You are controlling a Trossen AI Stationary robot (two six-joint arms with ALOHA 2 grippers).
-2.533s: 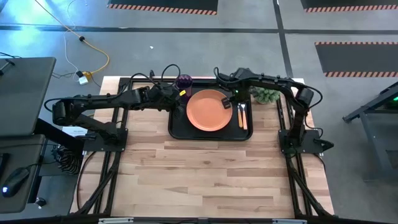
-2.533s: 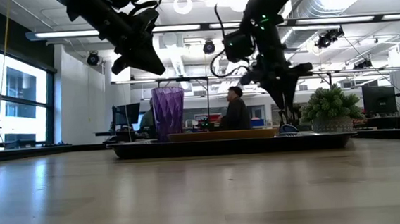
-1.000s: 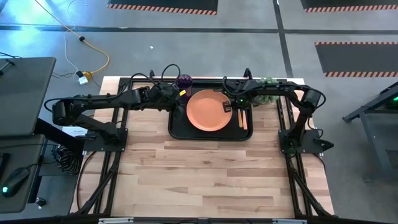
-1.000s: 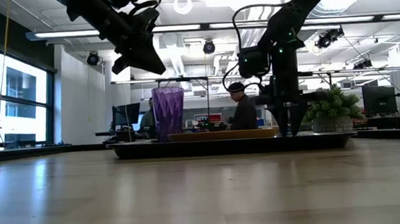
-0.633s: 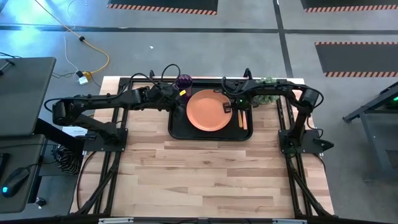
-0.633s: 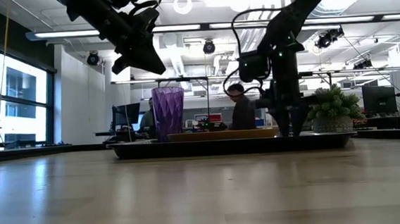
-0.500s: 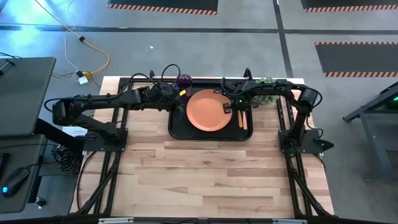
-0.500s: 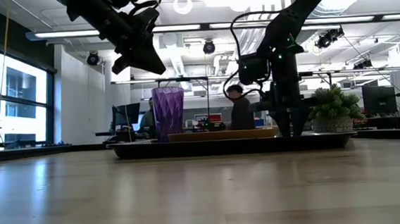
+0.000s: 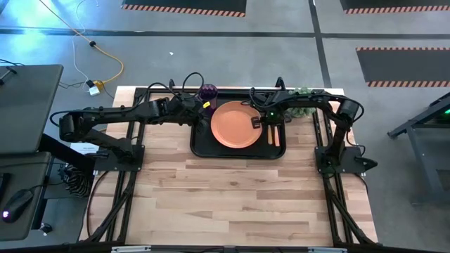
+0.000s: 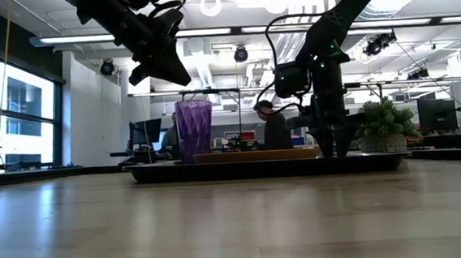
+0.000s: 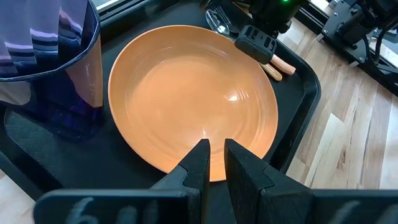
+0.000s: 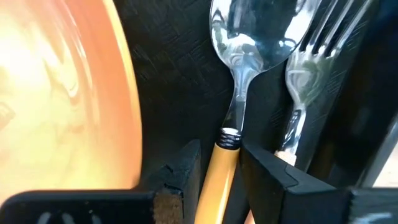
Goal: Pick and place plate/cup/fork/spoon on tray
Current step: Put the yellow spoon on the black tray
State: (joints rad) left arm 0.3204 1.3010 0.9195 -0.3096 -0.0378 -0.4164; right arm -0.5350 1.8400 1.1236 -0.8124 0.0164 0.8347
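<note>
I see the spoon [image 12: 233,74] lying flat on the black tray [image 9: 200,144], its long axis running along the line of the right gripper's [image 12: 219,163] fingers: the silver bowl points away from the wrist and the orange handle runs back between the two fingertips. The fingers [image 12: 177,163] stand on either side of the handle just behind the black collar where metal meets orange; a sliver of gap shows on each side, so I cannot tell whether they have hold of it or only straddle it. Just outside one finger lies the fork [image 12: 308,74], parallel to the spoon, tines pointing the same way as the bowl. Outside the other finger is the raised rim of the orange plate [image 12: 62,93]. From above, the right gripper [image 9: 265,121] is down at the tray's right side, between the plate [image 9: 234,124] and the tray's right rim, with both orange handles pointing toward the table's near edge. The purple cup [image 9: 209,91] stands upright at the tray's far left corner. My left gripper [image 11: 211,163] hangs above the tray's left part, fingers drawn near together with a narrow slit between them, holding nothing; ahead of its tips lies the plate [image 11: 186,93], with the cup [image 11: 50,68] off to one side.
</note>
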